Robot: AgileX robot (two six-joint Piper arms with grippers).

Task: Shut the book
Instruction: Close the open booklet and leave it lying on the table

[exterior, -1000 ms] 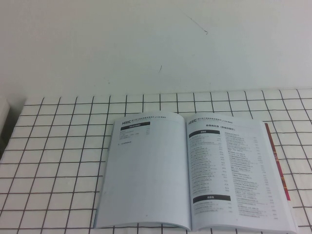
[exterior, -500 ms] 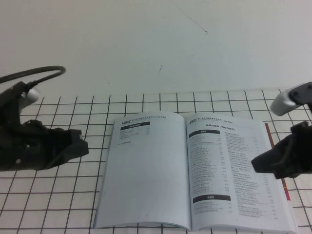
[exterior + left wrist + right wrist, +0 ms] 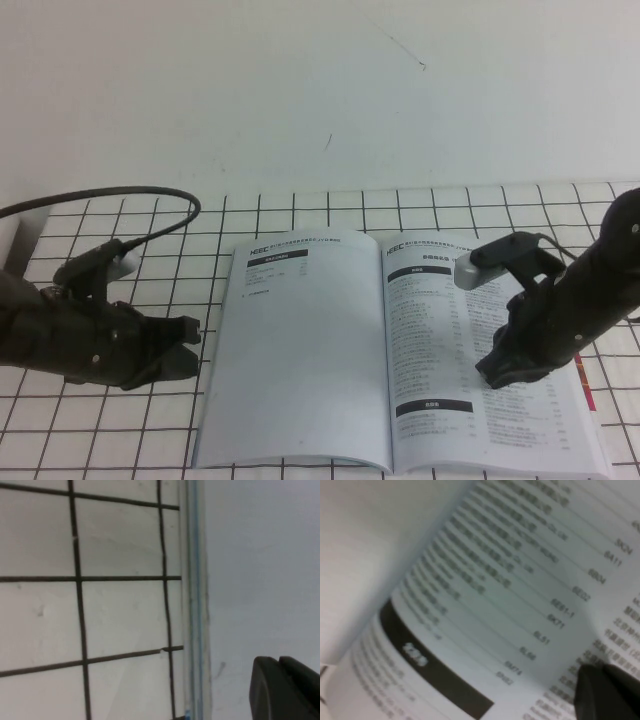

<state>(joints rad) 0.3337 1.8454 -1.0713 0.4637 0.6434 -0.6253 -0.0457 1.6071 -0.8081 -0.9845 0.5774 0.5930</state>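
An open book (image 3: 300, 350) lies flat on the checked cloth, its printed pages facing up and a red cover edge showing on the right. My left gripper (image 3: 188, 345) is shut and sits low beside the book's left edge (image 3: 192, 605); in the left wrist view its dark tip (image 3: 280, 680) shows against the pale left page (image 3: 260, 580). My right gripper (image 3: 492, 375) is shut and hovers low over the right page, near its lower middle. The right wrist view shows its tip (image 3: 600, 685) just above the printed lines (image 3: 495, 580). Neither gripper holds anything.
The white cloth with a black grid (image 3: 120, 240) covers the table up to a white wall at the back. A pale object (image 3: 8, 235) pokes in at the far left edge. The left arm's cable (image 3: 150, 200) loops above the cloth.
A second ago no arm was in view. Both arms came in from the sides; the left gripper has reached the book's left edge and the right has moved over the right page.
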